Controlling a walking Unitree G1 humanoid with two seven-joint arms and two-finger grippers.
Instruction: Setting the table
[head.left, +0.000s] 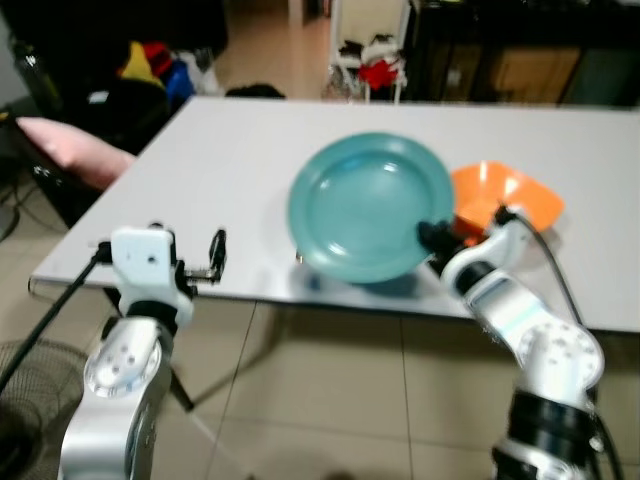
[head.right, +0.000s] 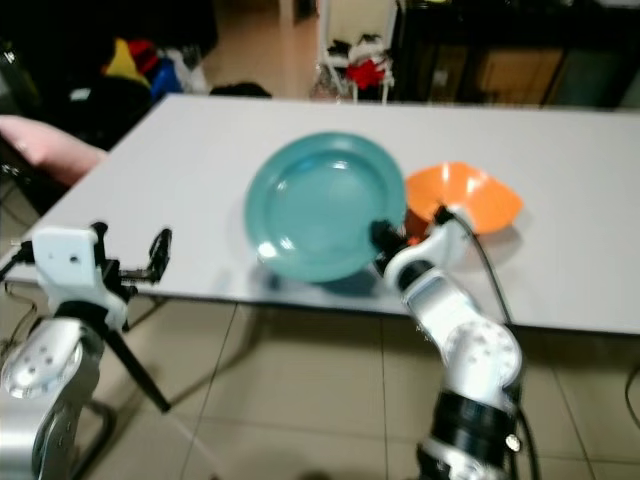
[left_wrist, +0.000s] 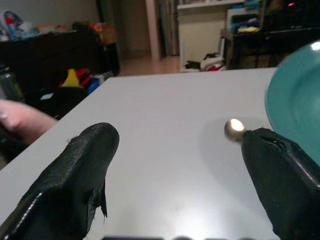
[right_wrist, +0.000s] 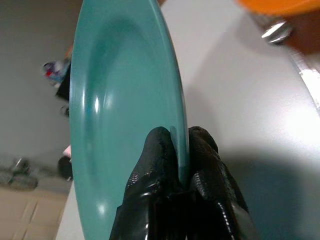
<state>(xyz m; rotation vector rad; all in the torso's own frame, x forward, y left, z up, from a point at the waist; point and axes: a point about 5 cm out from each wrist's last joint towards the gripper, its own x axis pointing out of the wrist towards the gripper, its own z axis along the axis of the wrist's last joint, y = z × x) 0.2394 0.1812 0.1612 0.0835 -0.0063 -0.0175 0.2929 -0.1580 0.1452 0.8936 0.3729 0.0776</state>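
- Step in hand, as judged: teal plate (head.left: 368, 205) to be lowered flat onto the white table (head.left: 220, 160).
- Plate is pinched at its rim by the right gripper (right_wrist: 179, 150); both black fingers are pressed onto the edge, one on each face.
- Grip sits at about 4 o'clock on the plate in the left eye view. Plate is held tilted, face toward the camera, above the table's near edge.
- To do it well: wrist to be rolled until the plate is level, then lowered slowly; the far rim should be landed first and the pinch released only once the base is fully supported.
- An edge pinch gives little torque margin, so a slip or swing is likely if the plate is moved fast.
- Orange bowl (head.left: 505, 195) lies just beside the plate at 3 o'clock; clearance to be kept.
- Small shiny round item (left_wrist: 234, 128) is seen on the table near the plate; possibly a bolt head, view too blurred to tell.
- Left gripper (left_wrist: 180, 165) is held at the near table edge, around 8 o'clock from the plate, fingers spread wide, nothing between them.
- Plate look: glossy, smooth teal, shallow well, wide rim, no food or chips visible.
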